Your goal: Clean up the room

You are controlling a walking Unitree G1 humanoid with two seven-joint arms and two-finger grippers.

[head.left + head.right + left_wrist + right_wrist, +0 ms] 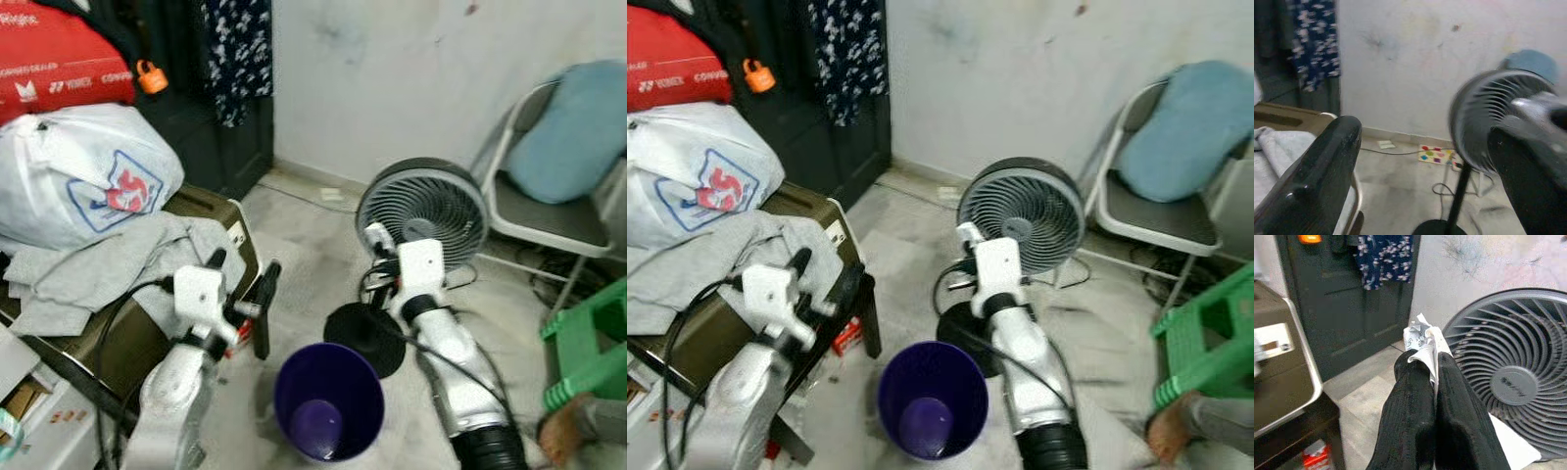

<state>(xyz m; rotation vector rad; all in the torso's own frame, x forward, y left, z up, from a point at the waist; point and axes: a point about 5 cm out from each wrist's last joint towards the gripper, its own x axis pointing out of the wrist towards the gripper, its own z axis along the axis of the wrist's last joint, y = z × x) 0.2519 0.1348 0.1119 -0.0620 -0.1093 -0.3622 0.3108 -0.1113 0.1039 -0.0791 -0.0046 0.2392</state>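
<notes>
My right gripper is shut on a crumpled white paper scrap, which sticks out past the fingertips. In the eye views this gripper is held up in front of the grey standing fan, above and behind the purple bin. The bin stands upright on the floor between my two arms and looks empty. My left gripper is open with nothing between its fingers, beside the brown case to the left of the bin.
Grey clothes and a white plastic bag lie on the brown case. A folding chair with a blue cushion and a green stool stand right. A person's foot is at lower right. The fan's base sits behind the bin.
</notes>
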